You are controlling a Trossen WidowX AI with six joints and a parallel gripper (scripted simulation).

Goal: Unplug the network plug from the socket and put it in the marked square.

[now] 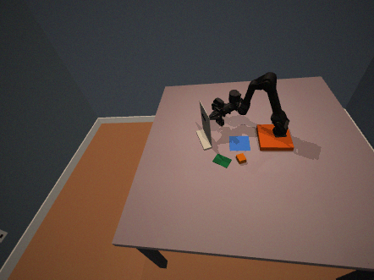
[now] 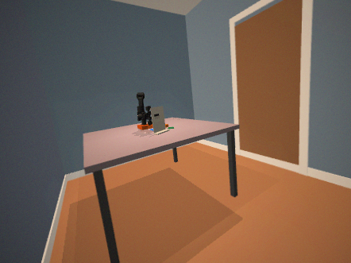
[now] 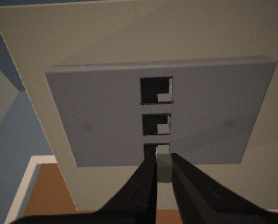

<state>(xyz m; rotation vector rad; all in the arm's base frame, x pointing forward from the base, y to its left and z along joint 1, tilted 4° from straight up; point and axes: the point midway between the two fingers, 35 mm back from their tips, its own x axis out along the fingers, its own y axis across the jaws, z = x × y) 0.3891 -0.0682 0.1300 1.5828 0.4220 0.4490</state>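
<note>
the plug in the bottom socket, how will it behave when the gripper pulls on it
The plug looks like a small stiff block, so it should likely hold its shape between the fingers closed on it. It sits in the lowest socket of the panel, so it will probably resist until its tab is down. Being small, it may twist or slip in the narrow grip.

Grey panel (image 3: 100, 120), blue square (image 1: 239, 143)

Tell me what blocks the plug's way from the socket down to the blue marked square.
Nothing visible does. The gripper is shut on the plug at the panel; the blue square lies bare beside it. The green patch and orange block sit past it.
</note>
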